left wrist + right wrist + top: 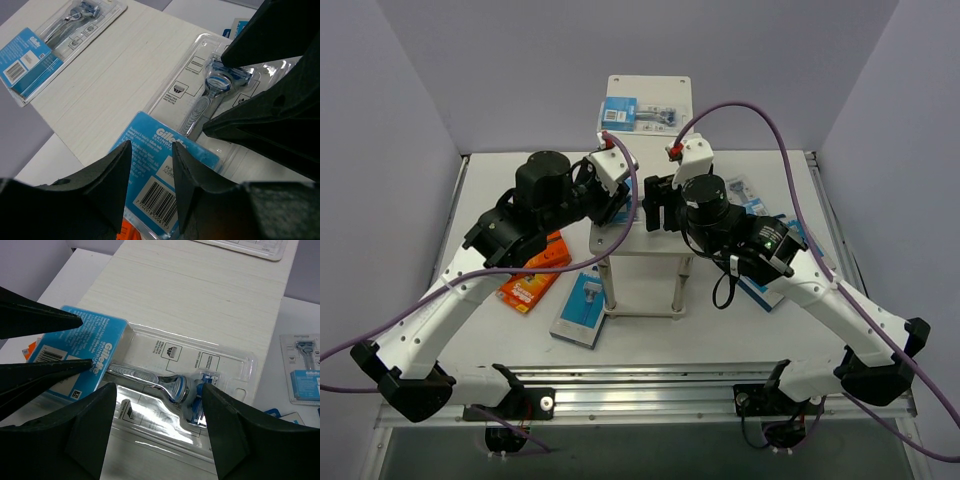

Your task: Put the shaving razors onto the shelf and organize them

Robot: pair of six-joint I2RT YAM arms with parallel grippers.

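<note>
A clear blister razor pack with a blue card (pixel 165 150) (pixel 165 365) lies flat on the near end of the shelf's pale wood-grain top (pixel 645 245) (pixel 110 85) (pixel 200 295). Its card end overhangs the shelf's left edge. My left gripper (pixel 151 150) (pixel 623 203) is open, its fingertips in front of the card's barcode end. My right gripper (pixel 159 390) (pixel 655 207) is open, its fingers on either side of the razor-head end. A second blister pack (pixel 638 112) (pixel 55 45) lies at the shelf's far end.
On the table left of the shelf lie an orange razor box (pixel 532 275) and a blue-and-white box (pixel 578 312). More razor packs (pixel 752 195) (pixel 305 370) lie to the right, partly under the right arm. Grey walls close in the table.
</note>
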